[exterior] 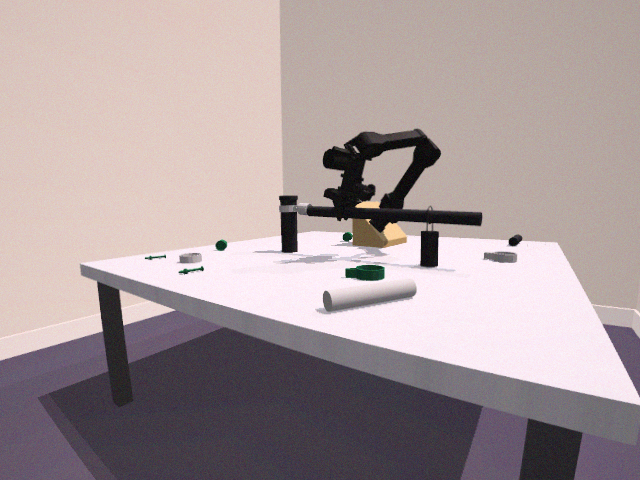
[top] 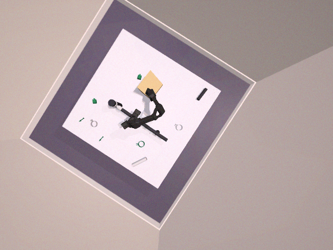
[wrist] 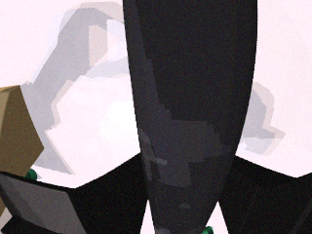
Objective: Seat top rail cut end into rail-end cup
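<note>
The black top rail [top: 163, 137] [exterior: 454, 217] [wrist: 195, 73] runs roughly level through the wire loop [exterior: 430, 210] above the short post [exterior: 429, 249]. Its other end meets the mouth of the pale rail-end cup [top: 119, 107] [exterior: 303, 209]; how deep it sits inside cannot be told. The cup hangs on the brace band [exterior: 284, 208], high on the big post [exterior: 289, 232] just below the post cap [top: 112, 102] [exterior: 288, 197]. My gripper [exterior: 341, 213] [wrist: 179, 155] is shut on the rail between cup and loop, nearer the cup. The arm hides the grip in the top view.
A tan block [top: 152, 79] [exterior: 366, 235] [wrist: 19, 134] stands behind the rail by the arm's base. A white tube [top: 139, 162] [exterior: 369, 295] and green band [exterior: 373, 273] lie in front. A black tube [top: 202, 94] [exterior: 515, 239], grey bands, green bolts and green fittings lie around.
</note>
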`<state>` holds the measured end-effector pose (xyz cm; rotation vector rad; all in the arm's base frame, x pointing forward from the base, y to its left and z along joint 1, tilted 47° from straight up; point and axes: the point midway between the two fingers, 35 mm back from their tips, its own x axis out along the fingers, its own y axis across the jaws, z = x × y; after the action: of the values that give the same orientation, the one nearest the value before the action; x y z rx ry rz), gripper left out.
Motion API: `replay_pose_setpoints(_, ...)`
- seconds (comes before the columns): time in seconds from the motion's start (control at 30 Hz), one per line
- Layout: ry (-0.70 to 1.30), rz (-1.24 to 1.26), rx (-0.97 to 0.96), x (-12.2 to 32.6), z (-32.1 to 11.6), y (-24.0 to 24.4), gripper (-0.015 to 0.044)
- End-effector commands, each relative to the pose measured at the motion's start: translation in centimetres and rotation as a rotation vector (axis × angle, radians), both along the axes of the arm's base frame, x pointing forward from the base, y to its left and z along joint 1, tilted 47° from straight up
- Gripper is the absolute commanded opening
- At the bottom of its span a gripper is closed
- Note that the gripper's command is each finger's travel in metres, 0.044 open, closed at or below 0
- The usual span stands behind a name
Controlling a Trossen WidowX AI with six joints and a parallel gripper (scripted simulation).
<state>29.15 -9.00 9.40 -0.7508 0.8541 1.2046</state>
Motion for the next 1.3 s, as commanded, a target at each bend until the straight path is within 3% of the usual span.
replay_pose_setpoints(0.0,0.000,0.000,-0.001,0.00,0.00,-0.01,0.0000)
replay_pose_setpoints(1.27,0.005,-0.003,-0.012,-0.28,-0.04,-0.74,0.0000)
